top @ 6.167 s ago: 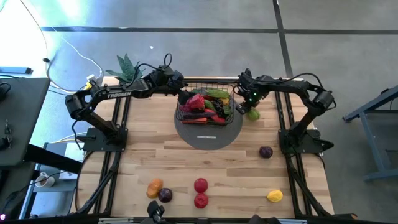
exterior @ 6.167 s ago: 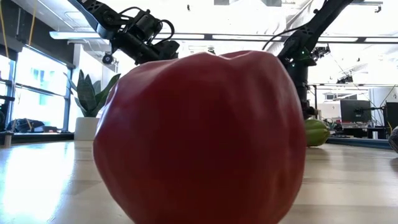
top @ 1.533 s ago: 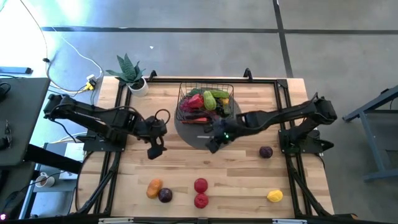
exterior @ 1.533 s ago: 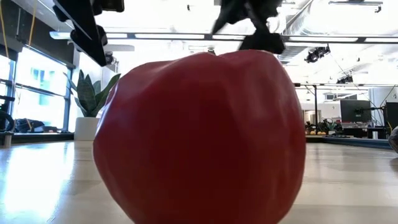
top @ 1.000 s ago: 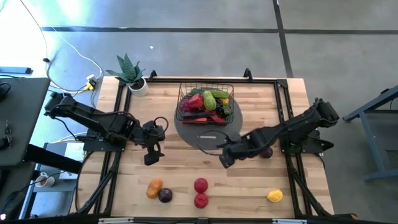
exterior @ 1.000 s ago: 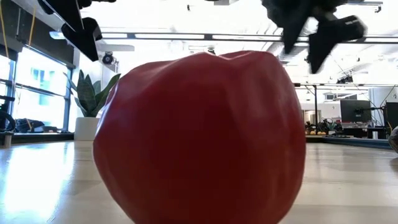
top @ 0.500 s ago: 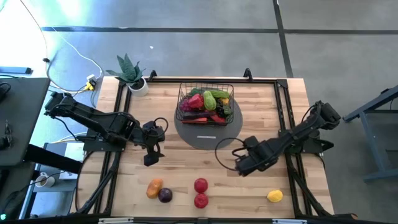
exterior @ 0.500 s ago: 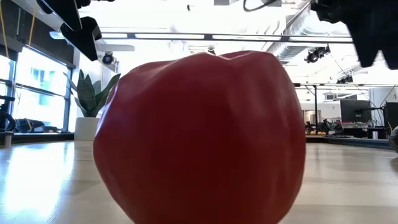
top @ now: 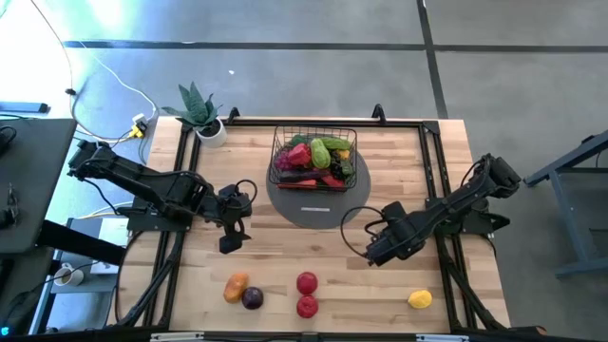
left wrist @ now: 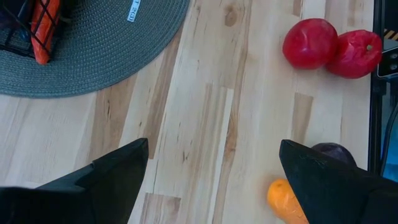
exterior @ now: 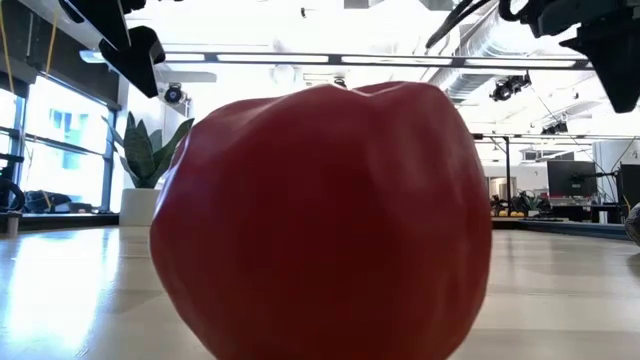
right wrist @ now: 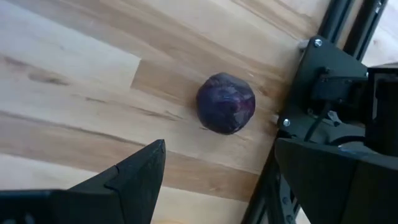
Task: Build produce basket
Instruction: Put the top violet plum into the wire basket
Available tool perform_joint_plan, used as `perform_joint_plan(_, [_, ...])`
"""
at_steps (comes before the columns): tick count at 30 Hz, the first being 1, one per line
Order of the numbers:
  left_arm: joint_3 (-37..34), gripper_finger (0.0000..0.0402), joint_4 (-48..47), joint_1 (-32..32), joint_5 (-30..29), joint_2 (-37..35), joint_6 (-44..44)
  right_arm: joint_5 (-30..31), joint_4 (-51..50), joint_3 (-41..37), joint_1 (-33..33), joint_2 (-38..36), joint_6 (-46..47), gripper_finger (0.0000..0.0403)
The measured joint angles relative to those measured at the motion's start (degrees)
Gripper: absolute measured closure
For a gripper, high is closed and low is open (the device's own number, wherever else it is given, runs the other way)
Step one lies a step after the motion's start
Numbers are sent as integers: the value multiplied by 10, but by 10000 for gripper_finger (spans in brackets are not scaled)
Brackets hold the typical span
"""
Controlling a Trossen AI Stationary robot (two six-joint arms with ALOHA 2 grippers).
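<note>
Basket (top: pixel 314 154), full of produce (top: pixel 313 160), is sitting at twelve o'clock on the counter (top: pixel 285 247). Left gripper (top: pixel 228 243) is hovering at nine o'clock, fingers apart and empty. Right gripper (top: pixel 372 255) is hovering at four o'clock, fingers apart, over a purple fruit (right wrist: pixel 226 103).

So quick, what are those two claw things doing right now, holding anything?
Left gripper: open, holding nothing, above bare table.
Right gripper: open, holding nothing, with a purple fruit ahead of it on the table.
</note>
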Motion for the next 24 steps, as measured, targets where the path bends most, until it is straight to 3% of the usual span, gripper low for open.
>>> perform_joint_plan(10, [0,48,0,0,0,0,0,-22,1,-2,-13,0,-63,116])
perform_joint_plan(24, [0,48,0,7,0,0,0,-70,90,-122,-41,-16,-128,116])
